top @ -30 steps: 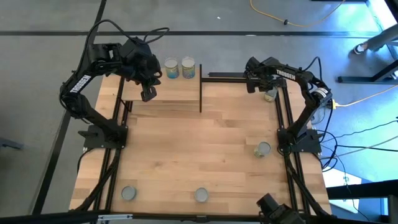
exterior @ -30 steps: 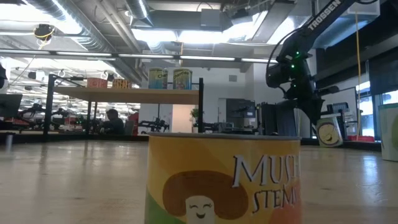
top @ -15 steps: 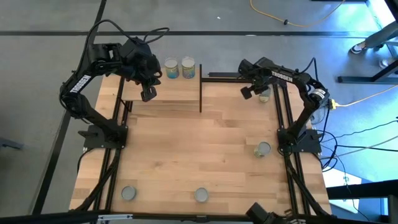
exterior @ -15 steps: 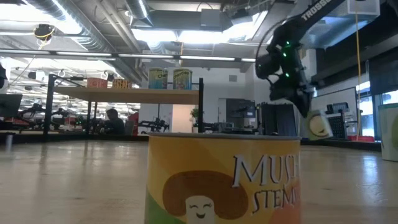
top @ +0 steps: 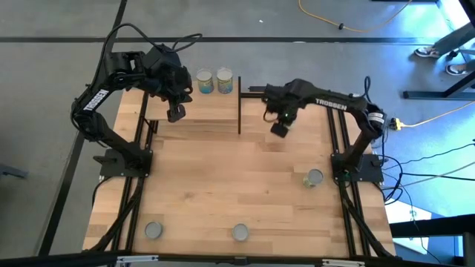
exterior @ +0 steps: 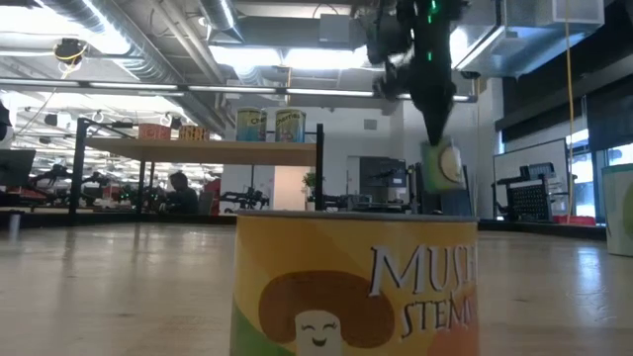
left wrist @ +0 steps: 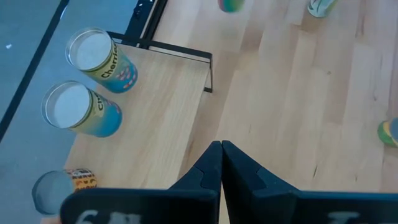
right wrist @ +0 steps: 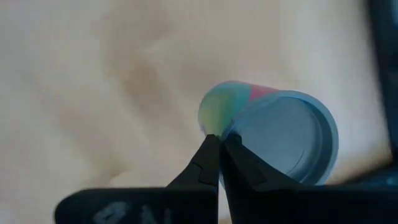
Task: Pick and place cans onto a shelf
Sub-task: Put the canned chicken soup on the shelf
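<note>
- My right claw pinched the rim of a tilted can, holding it in the air beside the shelf.
- My left claw hung pressed together and empty above the shelf board.
- Four cans seemed shelved already, including two blue-labelled cans.
- Three loose cans remained on the worktop, well apart from my claws.

Right tool pinched on rim of tilted can, over pale wood.
</note>
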